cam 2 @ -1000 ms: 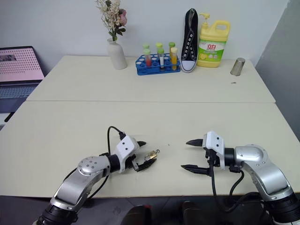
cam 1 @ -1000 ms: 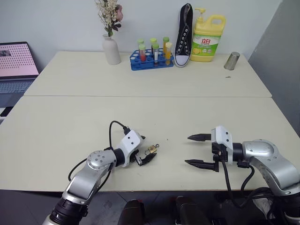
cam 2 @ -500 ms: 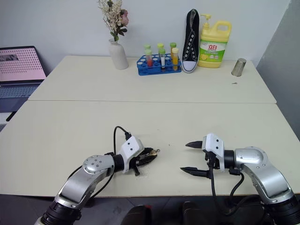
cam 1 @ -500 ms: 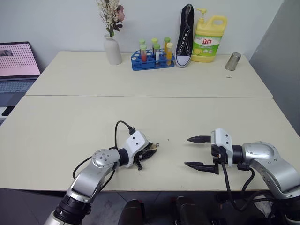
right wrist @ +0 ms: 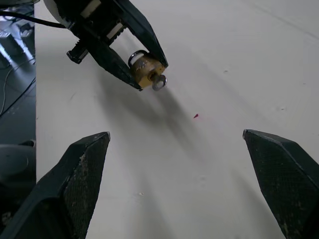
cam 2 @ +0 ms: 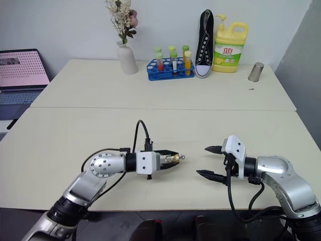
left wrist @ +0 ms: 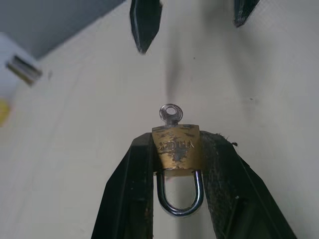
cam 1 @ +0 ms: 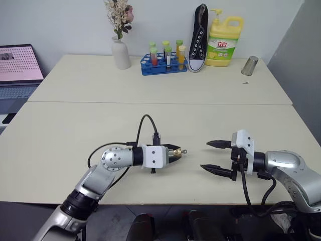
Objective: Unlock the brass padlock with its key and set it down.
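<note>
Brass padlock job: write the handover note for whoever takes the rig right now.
Left claw: shut on the brass padlock, held clear above the table, shackle toward the wrist.
Right claw: open, empty, facing the padlock across a gap.
Key: in the lock, its ring head sticking out toward the right claw.
Done: padlock picked up and presented.
Left: right claw takes the key head and turns it, shackle pops, padlock set down. Shackle looks closed now.

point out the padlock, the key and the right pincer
padlock (left wrist: 176,152), left wrist view, on its brass body
key (left wrist: 170,113), left wrist view, on its ring head
right pincer (cam 1: 214,156), left eye view, midway between its fingertips
</note>
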Controlling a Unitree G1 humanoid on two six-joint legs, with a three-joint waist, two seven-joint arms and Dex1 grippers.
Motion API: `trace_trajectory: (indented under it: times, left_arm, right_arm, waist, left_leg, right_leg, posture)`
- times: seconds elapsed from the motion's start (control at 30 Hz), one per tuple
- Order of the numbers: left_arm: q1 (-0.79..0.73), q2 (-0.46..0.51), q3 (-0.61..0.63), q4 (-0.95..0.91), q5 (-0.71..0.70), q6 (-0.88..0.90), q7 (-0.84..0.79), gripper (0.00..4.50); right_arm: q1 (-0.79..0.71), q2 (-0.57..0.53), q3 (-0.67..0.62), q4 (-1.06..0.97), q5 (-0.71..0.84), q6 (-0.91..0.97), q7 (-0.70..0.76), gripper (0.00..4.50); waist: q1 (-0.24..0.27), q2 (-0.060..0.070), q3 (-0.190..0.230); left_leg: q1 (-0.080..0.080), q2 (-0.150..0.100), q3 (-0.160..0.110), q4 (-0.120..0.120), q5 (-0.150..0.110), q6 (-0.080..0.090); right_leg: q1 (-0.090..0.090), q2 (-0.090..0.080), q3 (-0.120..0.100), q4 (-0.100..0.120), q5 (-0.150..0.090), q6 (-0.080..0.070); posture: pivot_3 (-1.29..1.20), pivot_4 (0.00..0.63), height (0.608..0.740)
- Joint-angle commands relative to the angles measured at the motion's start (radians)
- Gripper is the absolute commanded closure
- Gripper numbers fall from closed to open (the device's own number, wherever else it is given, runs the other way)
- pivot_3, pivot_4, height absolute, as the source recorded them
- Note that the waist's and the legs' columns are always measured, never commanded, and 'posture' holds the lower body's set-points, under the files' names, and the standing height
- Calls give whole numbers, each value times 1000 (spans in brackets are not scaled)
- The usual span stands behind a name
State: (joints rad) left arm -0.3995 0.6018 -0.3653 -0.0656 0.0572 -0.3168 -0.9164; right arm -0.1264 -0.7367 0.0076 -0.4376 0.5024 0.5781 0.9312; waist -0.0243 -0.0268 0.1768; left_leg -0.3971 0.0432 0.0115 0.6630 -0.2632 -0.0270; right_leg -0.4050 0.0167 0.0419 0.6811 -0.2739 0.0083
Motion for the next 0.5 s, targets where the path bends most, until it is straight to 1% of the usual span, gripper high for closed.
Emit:
trace_trajectory:
  times: [0.03, 0.17, 0.23, 0.4, 0.5]
  left_arm:
    - [-96, -5, -5, 120, 105, -300, 56, 3537]
    - [-179, -1, -5, 267, 223, -579, 149, 3537]
    - [-197, -3, 1, 299, 263, -660, 195, 3537]
    - [-214, -12, 11, 336, 320, -732, 271, 3537]
    - [-214, -12, 15, 337, 340, -734, 302, 3537]
  right_arm:
    - [2, 19, -62, -71, 96, 68, -39, 0]
    - [-26, 49, -82, -101, 183, 146, -89, 0]
    - [-46, 66, -75, -105, 213, 177, -110, 0]
    - [-102, 110, -51, -86, 256, 229, -151, 0]
    - [-133, 120, -20, -56, 248, 235, -138, 0]
  waist:
    - [0, 0, 0]
    - [0, 0, 0]
    - [-2, 0, 0]
    - [-2, 0, 0]
    - [-2, 0, 0]
  left_leg:
    - [0, 0, 0, 0, 0, 0]
    - [-1, 0, -1, 0, 0, 0]
    - [-1, 0, 0, 0, 0, 0]
    - [-1, 0, 0, 0, 0, 0]
    - [-1, 0, 0, 0, 0, 0]
  right_leg:
    - [0, 0, 0, 0, 0, 0]
    - [0, 0, -1, 0, 2, -3]
    - [0, 0, 0, 0, 2, -3]
    - [0, 0, -1, 0, 2, -3]
    - [0, 0, -1, 0, 2, -3]
  posture:
    - [0, 150, 740]
    - [0, 150, 740]
    - [0, 150, 740]
    - [0, 150, 740]
    - [0, 150, 740]
